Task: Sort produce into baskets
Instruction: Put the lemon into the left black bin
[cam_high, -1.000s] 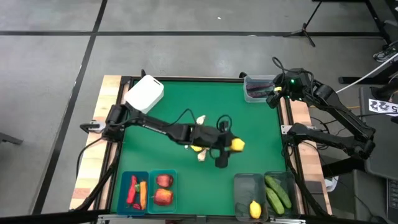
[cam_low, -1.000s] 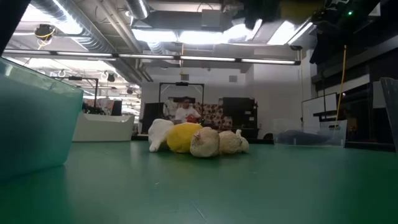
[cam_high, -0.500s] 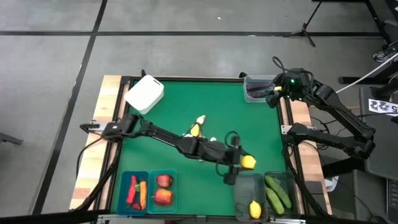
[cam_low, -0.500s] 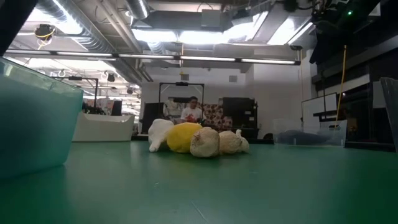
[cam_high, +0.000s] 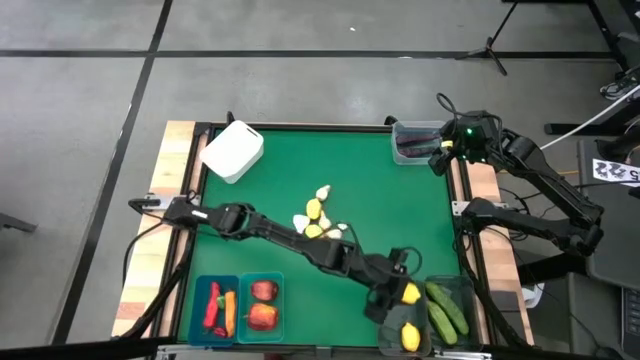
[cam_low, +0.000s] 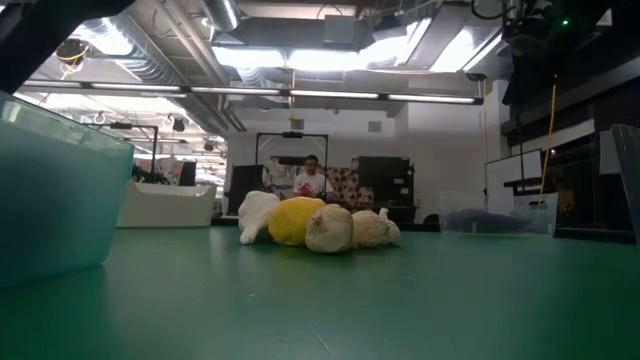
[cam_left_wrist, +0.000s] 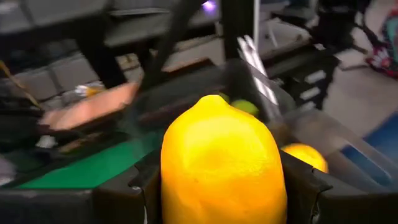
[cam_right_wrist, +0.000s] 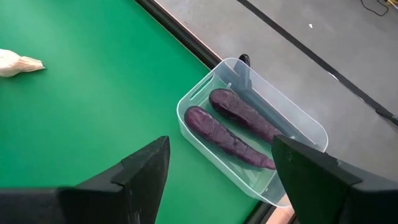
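My left gripper (cam_high: 402, 293) reaches out to the table's near right corner and is shut on a yellow lemon (cam_left_wrist: 217, 155). It hangs over a dark-tinted basket (cam_high: 388, 300) that holds another lemon (cam_high: 410, 335). Beside that, a second dark-tinted basket holds green cucumbers (cam_high: 446, 310). Two lemons and several white garlic bulbs (cam_high: 318, 222) lie in a heap on the green mat at the table's middle. My right gripper (cam_right_wrist: 221, 174) waits open at the far right, above a clear tub (cam_right_wrist: 311, 127) with two purple eggplants (cam_right_wrist: 233, 134). My left gripper pinches the lemon between its two fingers, one finger (cam_left_wrist: 134, 193) on each side of its belly (cam_left_wrist: 171, 180). The fingers slant slightly downward, coming from the table's left. The lemon is lifted clear, above the dark-tinted basket, one end pointing up in the wrist view.
Two teal baskets at the near left hold red peppers with a carrot (cam_high: 217, 308) and red apples (cam_high: 263, 305). A white box (cam_high: 232, 150) stands at the far left corner. Wooden rails (cam_high: 160, 240) border the mat. People show in the room beyond (cam_low: 300, 180).
My left gripper has carried the lemon from the table's middle toward the near right corner, sinking a little and rolling slightly, and now hangs over the dark-tinted basket. The heap of garlic and lemons, covered by the arm before, shows again.
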